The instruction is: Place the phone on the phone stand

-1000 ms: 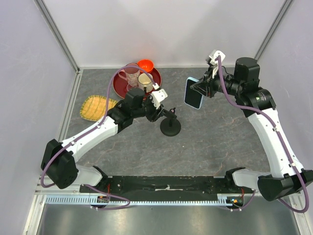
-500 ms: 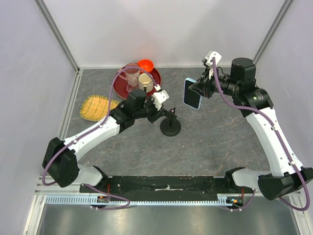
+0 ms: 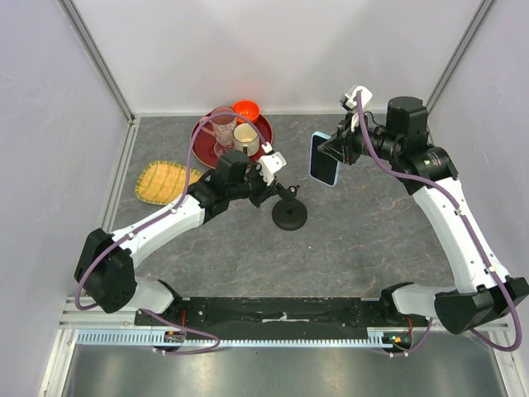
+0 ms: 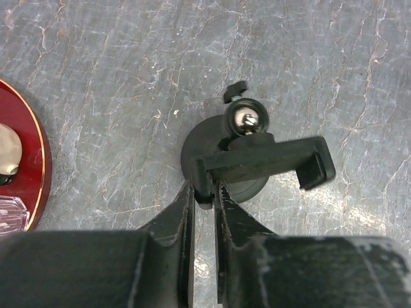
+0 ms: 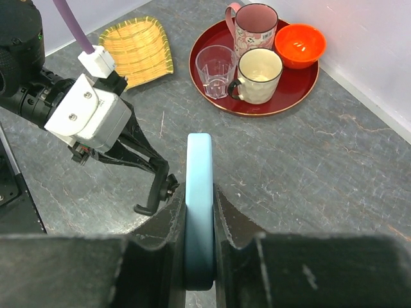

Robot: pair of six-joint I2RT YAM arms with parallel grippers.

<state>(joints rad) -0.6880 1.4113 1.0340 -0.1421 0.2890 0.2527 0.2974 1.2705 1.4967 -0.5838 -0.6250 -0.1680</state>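
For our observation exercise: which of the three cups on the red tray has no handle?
The clear glass; the pink mug and the cream mug beside it both have handles.

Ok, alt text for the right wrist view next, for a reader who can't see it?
The right gripper holds the light blue phone edge-on above the grey table. To its left, the left gripper grips the black phone stand. Behind stand a red tray carrying a pink mug, a cream mug, a glass and an orange bowl, and a woven basket.
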